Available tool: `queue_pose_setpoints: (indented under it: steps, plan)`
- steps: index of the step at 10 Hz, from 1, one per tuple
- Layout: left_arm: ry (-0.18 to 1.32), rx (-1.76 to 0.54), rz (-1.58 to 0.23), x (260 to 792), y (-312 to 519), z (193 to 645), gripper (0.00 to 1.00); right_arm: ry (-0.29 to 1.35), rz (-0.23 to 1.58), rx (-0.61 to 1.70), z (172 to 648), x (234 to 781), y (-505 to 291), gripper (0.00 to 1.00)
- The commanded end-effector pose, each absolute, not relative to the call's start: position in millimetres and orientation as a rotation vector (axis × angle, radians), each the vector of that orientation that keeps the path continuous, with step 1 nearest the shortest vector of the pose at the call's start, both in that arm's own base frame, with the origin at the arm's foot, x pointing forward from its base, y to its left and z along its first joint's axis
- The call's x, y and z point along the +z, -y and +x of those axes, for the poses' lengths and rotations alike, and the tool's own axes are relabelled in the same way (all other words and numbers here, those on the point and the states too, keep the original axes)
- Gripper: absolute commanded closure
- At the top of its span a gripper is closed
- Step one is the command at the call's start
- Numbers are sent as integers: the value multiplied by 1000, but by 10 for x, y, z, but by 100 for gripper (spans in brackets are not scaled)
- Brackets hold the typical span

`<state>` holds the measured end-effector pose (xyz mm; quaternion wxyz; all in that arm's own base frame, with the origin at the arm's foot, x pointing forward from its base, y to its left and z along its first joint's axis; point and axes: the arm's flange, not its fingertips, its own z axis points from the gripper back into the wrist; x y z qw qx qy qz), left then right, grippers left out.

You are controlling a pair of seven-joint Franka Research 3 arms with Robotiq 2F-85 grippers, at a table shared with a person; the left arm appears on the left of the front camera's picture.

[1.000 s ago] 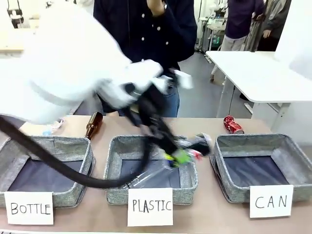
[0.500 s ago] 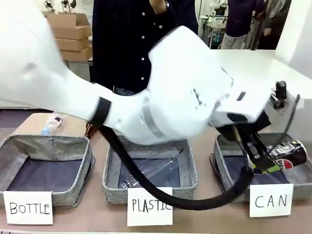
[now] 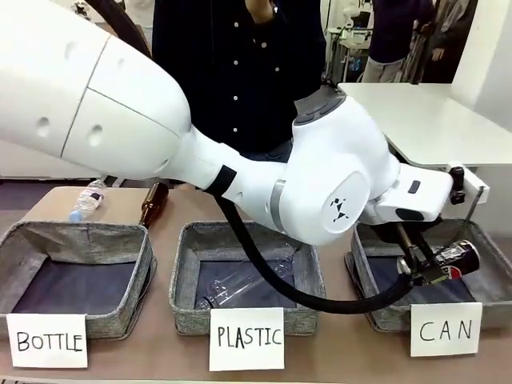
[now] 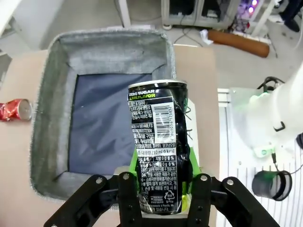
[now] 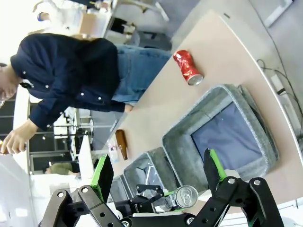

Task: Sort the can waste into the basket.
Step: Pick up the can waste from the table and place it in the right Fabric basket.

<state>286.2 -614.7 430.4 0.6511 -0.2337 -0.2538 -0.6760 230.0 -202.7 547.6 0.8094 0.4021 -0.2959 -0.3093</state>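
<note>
A light brown table (image 3: 344, 356) carries three grey fabric baskets in a row, each with a white paper sign on its front, and a person (image 3: 240, 72) in a dark buttoned shirt stands at the far side.

In the left wrist view, the left gripper (image 4: 162, 170) has its two green pads (image 4: 134, 168) pressed against either side of the black-and-silver can (image 4: 158, 142). They grasp it near its base, and its dented body with white print and a barcode sticks out beyond the fingertips. Below the can lies the CAN basket (image 4: 109, 52), with its dark floor showing.

From the front, the left gripper (image 3: 420, 268) holds the black-and-silver can (image 3: 452, 260) on its side in the air over the CAN basket (image 3: 388, 316), above the sign reading "CAN" (image 3: 445, 329). The large white left arm reaches across the middle of the table from the robot's left.

The right gripper (image 5: 158, 170) is released, its green-padded fingers spread wide with nothing between them.

The red can (image 5: 188, 67) lies on its side on the bare table behind the CAN basket (image 5: 213, 101), towards the person and apart from the basket.

The middle basket (image 3: 184, 272), signed "PLASTIC", holds a clear plastic bottle (image 3: 248, 284). The left basket (image 3: 80, 236) is signed "BOTTLE". Behind it, on the table, are a brown glass bottle (image 3: 154, 204) and another clear bottle (image 3: 86, 200).
</note>
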Motion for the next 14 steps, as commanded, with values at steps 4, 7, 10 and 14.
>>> queue_pose_setpoints:
  steps: [4,7,10,14]
  plan:
    - [555,-1514,-496,4385,6275,2969,0,633,854,-687,2298,5482,2017,0]
    - [527,-1484,-487,4454,6082,3063,0,633,854,-687,2298,5482,2017,0]
    - [84,-1341,-564,4644,5274,3371,0,566,835,-616,2464,5445,1898,0]
    - [31,-963,-785,4657,3362,3423,0,346,856,-272,3071,5527,879,0]
